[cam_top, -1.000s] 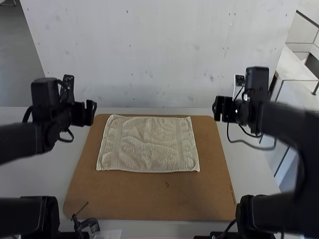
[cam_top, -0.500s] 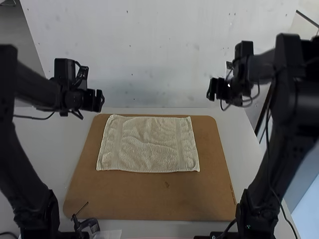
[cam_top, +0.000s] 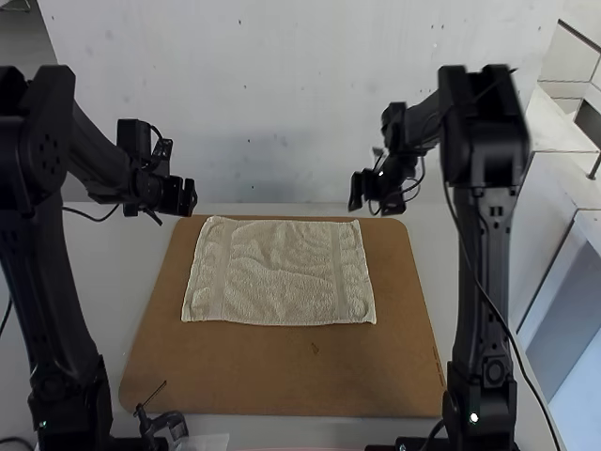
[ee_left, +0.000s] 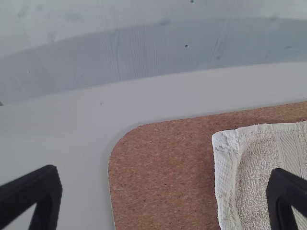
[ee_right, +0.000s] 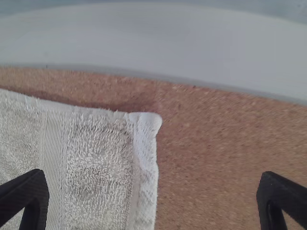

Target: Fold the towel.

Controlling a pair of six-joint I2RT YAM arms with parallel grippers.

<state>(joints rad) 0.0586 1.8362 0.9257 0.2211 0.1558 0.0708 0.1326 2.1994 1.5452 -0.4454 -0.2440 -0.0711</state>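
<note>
In the high view, the towel (cam_top: 279, 272) lies spread on a brown board (cam_top: 272, 371). In the left wrist view, the left gripper (ee_left: 165, 196) is parted, empty; in the right wrist view, the right gripper (ee_right: 153, 199) likewise.In the high view, the towel (cam_top: 279, 272) lies spread on the brown board (cam_top: 272, 371), the left gripper (cam_top: 188, 197) and right gripper (cam_top: 356, 191) near its far corners. Each wrist view shows its own fingers parted, holding nothing.

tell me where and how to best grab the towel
Probably by its far corners, left gripper on the far-left corner, right gripper on the far-right corner, each coming down from above with fingers straddling the edge. The towel lies spread flat on the brown board, and its hems look thick enough to pinch.
</note>
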